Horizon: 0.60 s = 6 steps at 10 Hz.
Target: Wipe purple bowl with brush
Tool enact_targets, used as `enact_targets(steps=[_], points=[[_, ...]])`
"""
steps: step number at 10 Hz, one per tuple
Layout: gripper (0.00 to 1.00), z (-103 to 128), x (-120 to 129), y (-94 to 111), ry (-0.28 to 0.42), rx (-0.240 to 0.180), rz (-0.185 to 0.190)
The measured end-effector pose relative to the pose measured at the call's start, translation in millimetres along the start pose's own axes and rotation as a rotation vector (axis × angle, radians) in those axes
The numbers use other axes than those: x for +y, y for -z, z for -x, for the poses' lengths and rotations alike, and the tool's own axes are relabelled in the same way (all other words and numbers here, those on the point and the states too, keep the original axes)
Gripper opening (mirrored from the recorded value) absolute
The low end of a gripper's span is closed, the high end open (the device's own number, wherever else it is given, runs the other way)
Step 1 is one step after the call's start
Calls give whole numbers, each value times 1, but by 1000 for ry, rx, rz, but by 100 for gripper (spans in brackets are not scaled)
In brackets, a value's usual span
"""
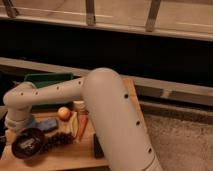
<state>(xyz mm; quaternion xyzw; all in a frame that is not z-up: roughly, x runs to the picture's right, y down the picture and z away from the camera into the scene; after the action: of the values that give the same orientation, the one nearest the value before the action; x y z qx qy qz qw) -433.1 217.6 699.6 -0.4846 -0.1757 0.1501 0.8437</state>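
Purple bowl low at the near left corner of the wooden table, directly beneath the gripper. Gripper mostly hidden under the white wrist joint, just above the bowl's far rim, fingers together. Brush not made out in this view. Just right of the gripper, a blue object; beside the bowl, a dark bunch of grapes. Farther right, an orange fruit, a carrot next to a pale banana-like piece. Black block at the near edge, partly behind the thick white arm. Green bin behind the arm, well beyond the gripper.
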Motion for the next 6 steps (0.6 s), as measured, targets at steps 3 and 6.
enact_targets(steps=[3,6], points=[[0,-14,11,-2,-33,-6,16],[0,-29,-3,9,-75,4,-6]])
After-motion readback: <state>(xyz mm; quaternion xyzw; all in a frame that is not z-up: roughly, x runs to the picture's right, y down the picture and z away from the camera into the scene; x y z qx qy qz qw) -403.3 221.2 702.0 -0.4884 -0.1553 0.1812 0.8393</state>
